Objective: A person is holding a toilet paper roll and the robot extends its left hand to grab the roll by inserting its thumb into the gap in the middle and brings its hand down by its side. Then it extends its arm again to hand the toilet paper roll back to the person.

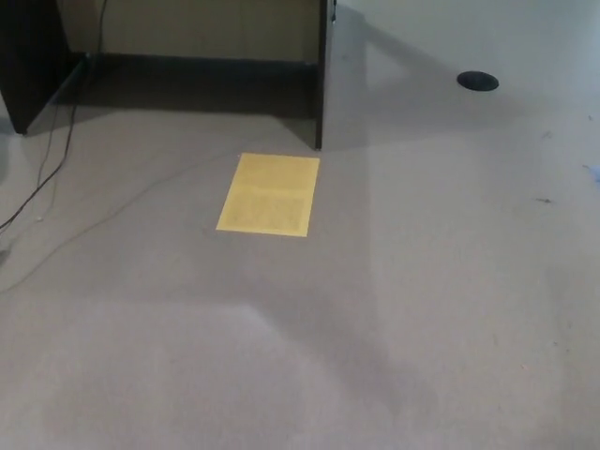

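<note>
So there's honestly not much to go on here. The head view is just looking down at a grey carpet (422,309) and neither robot hand is anywhere in the frame, left or right, so I can't tell what the fingers are doing, whether they're spread, closed, or wrapped around anything. No person in the shot either, and no toilet paper roll. Wherever the roll is, it's outside what the camera sees.

What is visible: a yellow sheet of paper (269,194) lying flat on the carpet a bit left of centre in the upper half, dark furniture (322,66) across the top with a vertical black panel coming down just above the sheet's upper right corner, a couple of thin cables (47,169) trailing down the left side, and a small dark round thing (477,81) on the floor at upper right.

My guess on the step: either the arm hasn't gone out yet, or the left hand is hanging down by the robot's side, which would fit the "bring it down" part. Can't say which from this, since the roll could be in the hand or with the person.

Either way the next move means the left arm coming up into view at the left of the frame, and reaching toward a person who'd need to be in front too.
</note>
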Motion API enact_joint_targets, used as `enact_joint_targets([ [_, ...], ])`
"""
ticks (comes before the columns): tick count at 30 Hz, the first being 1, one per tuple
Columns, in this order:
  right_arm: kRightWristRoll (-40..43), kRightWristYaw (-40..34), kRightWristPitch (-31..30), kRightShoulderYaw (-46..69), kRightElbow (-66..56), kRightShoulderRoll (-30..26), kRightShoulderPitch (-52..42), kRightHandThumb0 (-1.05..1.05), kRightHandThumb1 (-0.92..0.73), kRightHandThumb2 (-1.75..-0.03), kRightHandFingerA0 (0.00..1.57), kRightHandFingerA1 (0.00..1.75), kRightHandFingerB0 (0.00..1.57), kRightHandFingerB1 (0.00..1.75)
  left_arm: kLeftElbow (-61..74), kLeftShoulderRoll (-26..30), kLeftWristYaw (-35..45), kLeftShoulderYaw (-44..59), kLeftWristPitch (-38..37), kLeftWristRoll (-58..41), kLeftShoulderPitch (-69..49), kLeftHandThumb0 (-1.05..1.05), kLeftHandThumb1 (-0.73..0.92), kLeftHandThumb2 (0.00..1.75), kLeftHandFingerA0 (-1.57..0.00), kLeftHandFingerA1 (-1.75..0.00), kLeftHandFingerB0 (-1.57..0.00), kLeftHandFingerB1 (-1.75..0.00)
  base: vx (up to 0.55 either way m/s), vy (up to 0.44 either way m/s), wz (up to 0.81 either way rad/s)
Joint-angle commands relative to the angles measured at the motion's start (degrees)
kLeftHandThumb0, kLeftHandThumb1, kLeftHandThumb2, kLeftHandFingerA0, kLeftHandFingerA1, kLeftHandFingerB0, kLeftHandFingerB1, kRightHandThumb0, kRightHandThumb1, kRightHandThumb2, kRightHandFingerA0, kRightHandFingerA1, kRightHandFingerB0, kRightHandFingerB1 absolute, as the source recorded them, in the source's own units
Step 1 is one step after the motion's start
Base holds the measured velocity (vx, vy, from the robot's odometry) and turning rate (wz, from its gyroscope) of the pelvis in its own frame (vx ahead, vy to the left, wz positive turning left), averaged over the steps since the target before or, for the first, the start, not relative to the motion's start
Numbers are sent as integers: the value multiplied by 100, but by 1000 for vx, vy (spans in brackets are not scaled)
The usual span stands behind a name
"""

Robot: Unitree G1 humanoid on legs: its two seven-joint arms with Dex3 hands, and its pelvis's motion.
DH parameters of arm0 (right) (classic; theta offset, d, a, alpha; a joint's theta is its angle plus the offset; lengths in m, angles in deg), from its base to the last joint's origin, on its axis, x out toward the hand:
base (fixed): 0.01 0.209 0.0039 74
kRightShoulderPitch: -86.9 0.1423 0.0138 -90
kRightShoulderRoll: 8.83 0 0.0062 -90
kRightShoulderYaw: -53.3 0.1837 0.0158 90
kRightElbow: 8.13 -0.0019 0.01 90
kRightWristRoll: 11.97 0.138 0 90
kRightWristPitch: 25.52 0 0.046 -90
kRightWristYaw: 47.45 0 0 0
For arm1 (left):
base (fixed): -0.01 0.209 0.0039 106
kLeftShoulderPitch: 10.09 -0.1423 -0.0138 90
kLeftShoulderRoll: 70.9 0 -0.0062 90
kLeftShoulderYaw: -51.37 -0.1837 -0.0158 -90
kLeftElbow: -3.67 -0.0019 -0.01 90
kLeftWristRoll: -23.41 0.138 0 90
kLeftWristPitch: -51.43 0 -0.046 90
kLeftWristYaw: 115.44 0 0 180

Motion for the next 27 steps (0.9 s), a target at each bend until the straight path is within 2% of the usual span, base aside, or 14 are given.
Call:
enact_joint_targets([
  [1,-182,-280,428,-88,179,-135,40,-27,-59,-57,50,45,63,46,-141,123,7,78,-576,-67,-9,-27,44,53,-42,-39,-32,-32,0,0,0],
  [7,-106,-219,432,-14,264,-104,85,-30,-62,-58,55,53,57,43,-245,41,182,262,-773,-288,43,-29,44,53,-43,-39,-32,-31,0,0,0],
  [9,-68,-165,398,23,282,-96,103,-31,-63,-59,48,44,53,41,-255,14,207,313,-868,-332,51,-30,43,53,-39,-38,-30,-31,0,0,0],
  [12,59,-115,459,157,292,-53,-12,-30,-63,-58,55,48,49,41,-318,13,270,339,-953,-346,-35,-30,43,53,-36,-38,-29,-31,0,0,0],
  [14,31,-154,450,164,297,-57,-67,-31,-63,-58,63,55,46,40,-394,6,258,330,-1037,-317,-67,-38,38,61,-28,-42,-25,-36,0,0,0],
  [17,-30,-172,424,141,327,-61,-135,-38,-64,-59,62,50,42,37,-376,-19,291,327,-1125,-336,-159,-40,38,61,-26,-41,-23,-35,0,0,0],
  [18,-5,-185,464,167,335,-44,-158,-46,-53,-82,57,61,34,49,-296,-31,279,325,-1131,-339,-187,-39,38,61,-25,-40,-23,-35,0,0,0],
  [20,47,-169,516,217,330,-30,-261,-52,-55,-83,59,60,28,45,-221,-64,246,327,-1224,-341,-272,-40,38,61,-26,-40,-23,-35,0,0,0],
  [21,45,-181,547,225,327,-23,-338,-49,-64,-60,64,49,30,32,-198,-79,262,331,-1291,-352,-340,-39,38,61,-25,-40,-22,-35,0,0,0],
  [25,96,-169,655,302,312,20,-584,-52,-66,-61,64,47,26,31,90,-155,425,412,-1304,-524,-578,-39,38,60,-25,-39,-23,-35,0,0,0],
  [26,86,-148,620,309,304,18,-554,-54,-67,-62,64,48,25,31,348,-186,521,442,-1213,-632,-566,-18,30,85,-12,-53,-12,-52,0,0,0],
  [27,54,-140,601,296,298,9,-531,-54,-67,-62,64,48,25,31,648,-224,648,479,-1110,-770,-561,-18,30,85,-12,-53,-12,-52,0,0,0],
])
